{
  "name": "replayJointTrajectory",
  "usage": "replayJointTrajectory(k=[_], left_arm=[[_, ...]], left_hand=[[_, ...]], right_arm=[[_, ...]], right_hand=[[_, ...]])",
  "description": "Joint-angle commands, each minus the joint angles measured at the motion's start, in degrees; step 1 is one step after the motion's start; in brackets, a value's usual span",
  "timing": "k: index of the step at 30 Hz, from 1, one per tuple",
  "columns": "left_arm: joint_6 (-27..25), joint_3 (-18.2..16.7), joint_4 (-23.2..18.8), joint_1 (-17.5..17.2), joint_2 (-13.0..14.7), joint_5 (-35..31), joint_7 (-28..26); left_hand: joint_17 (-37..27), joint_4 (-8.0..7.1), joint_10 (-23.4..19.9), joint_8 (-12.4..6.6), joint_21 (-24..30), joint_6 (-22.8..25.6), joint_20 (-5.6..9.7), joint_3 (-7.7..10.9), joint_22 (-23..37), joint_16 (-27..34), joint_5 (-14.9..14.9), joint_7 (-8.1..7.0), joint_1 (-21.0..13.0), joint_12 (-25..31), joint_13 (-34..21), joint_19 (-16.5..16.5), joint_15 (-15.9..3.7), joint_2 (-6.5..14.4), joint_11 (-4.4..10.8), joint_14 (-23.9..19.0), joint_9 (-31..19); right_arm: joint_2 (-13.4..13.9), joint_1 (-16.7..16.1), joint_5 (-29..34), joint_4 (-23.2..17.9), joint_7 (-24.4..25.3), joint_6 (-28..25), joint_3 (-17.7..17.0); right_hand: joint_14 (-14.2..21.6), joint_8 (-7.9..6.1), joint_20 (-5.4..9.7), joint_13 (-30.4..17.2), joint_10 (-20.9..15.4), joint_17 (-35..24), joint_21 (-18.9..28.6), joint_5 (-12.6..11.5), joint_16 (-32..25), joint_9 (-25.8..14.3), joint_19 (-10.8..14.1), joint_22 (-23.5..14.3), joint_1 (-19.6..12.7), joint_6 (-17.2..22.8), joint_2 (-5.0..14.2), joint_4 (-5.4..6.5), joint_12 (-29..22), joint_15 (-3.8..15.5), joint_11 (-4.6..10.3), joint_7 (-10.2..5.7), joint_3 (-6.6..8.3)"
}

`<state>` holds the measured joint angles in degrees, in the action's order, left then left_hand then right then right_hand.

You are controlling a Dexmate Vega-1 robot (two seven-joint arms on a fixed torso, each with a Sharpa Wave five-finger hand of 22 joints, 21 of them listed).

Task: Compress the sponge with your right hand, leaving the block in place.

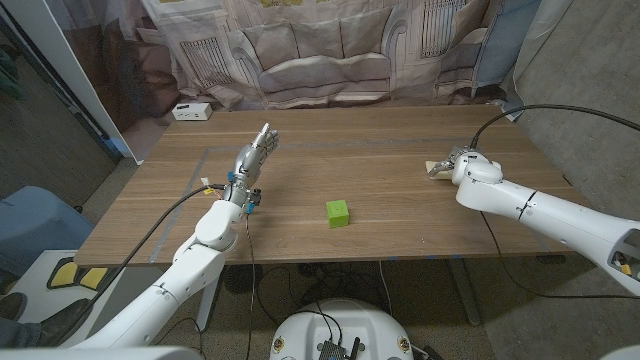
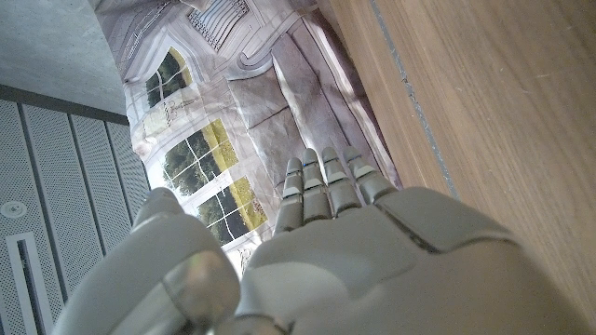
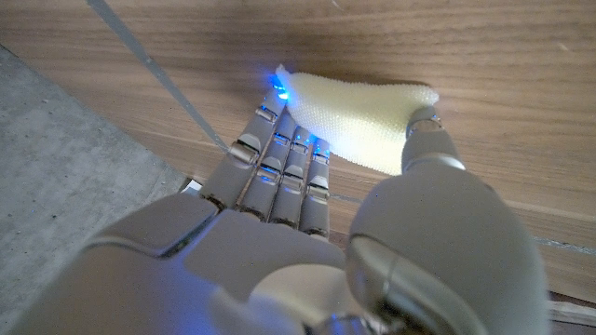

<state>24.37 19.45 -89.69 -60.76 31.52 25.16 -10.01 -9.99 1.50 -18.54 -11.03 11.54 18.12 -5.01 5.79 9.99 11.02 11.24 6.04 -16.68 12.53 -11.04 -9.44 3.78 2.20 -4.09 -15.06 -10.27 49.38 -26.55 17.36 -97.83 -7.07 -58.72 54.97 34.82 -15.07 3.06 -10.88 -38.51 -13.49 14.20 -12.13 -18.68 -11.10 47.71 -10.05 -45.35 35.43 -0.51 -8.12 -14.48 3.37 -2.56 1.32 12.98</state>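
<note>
Right hand (image 3: 307, 186) over table's (image 1: 400, 160) right part, fingers and thumb pinching pale yellow sponge (image 3: 358, 116) between them; squeeze looks under way. Green block (image 1: 338, 213) near front edge, well apart. Left hand (image 1: 252, 157) spread, empty.

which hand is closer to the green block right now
Left, though only slightly. The left hand is raised open over the table, to the robot's left of the green block and farther back. The right hand is off to the right, pressing the sponge.
</note>
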Motion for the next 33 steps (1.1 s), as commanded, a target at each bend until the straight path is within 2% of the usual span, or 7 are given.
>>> replayJointTrajectory(k=[1, 6, 14, 33], left_arm=[[0.2, 0.0, 0.0, -0.2, 0.0, 0.3, 0.0], [0.1, -0.2, -0.2, -0.4, 0.1, 0.4, 0.0], [-0.3, -0.1, -0.4, -0.3, 0.2, 0.5, 0.2], [0.4, 0.1, 0.1, 0.0, -0.3, 0.3, 0.0]], left_hand=[[-0.3, 0.26, -0.7, -0.08, -0.3, 0.7, 0.12, -0.02, 0.2, 0.0, -0.1, -0.12, -0.1, 0.0, -0.2, -0.3, -0.20, 0.6, 0.13, -0.5, -0.1], [-0.3, 0.29, -0.7, -0.10, -0.2, 0.8, 0.12, -0.01, 0.2, -0.1, -0.1, -0.11, -0.1, 0.0, -0.2, -0.3, -0.21, 0.7, 0.14, -0.5, -0.1], [-0.3, 0.36, -0.7, -0.08, -0.2, 0.9, 0.16, 0.02, 0.2, -0.1, -0.1, -0.06, -0.1, -0.1, -0.2, -0.4, -0.19, 0.8, 0.13, -0.5, -0.1], [-0.3, 0.50, -0.9, -0.07, -0.2, 1.1, 0.13, 0.09, 0.2, -0.1, -0.1, -0.09, -0.1, -0.1, -0.3, -0.4, -0.23, 1.0, 0.07, -0.5, -0.1]], right_arm=[[-0.8, 0.2, 0.7, 1.9, 0.2, 0.6, 1.3], [-1.1, -0.1, 1.1, 2.7, 0.6, 1.0, 1.5], [-0.9, -2.6, 1.1, 1.6, 4.4, 2.0, -0.8], [0.6, -8.1, 1.8, -4.0, 12.5, 1.9, -6.2]], right_hand=[[0.6, -0.31, 0.09, 0.0, -0.8, -0.2, 0.4, -0.2, -0.4, -0.1, 0.6, -0.1, -1.1, 0.7, 0.01, -0.16, -0.4, 0.26, 0.12, -0.03, 0.01], [1.4, -0.36, 0.36, 0.0, -1.4, -0.4, 0.5, -0.2, -0.8, -0.1, 1.2, -0.1, -1.7, 1.3, 0.24, -0.35, -0.4, 0.57, 0.30, -0.13, 0.12], [5.5, -1.23, 0.84, 0.0, -5.3, -0.9, 1.4, -0.2, -2.5, -0.1, 4.6, -0.3, -3.2, 5.3, 0.98, -0.49, -1.0, 1.87, 0.71, -0.80, 0.14], [7.6, -1.46, 1.09, -0.1, -7.7, -1.5, 1.9, 0.0, -3.6, -0.1, 6.2, -0.4, -5.0, 7.4, 2.04, -0.71, -1.1, 2.44, 0.79, -0.83, 0.49]])
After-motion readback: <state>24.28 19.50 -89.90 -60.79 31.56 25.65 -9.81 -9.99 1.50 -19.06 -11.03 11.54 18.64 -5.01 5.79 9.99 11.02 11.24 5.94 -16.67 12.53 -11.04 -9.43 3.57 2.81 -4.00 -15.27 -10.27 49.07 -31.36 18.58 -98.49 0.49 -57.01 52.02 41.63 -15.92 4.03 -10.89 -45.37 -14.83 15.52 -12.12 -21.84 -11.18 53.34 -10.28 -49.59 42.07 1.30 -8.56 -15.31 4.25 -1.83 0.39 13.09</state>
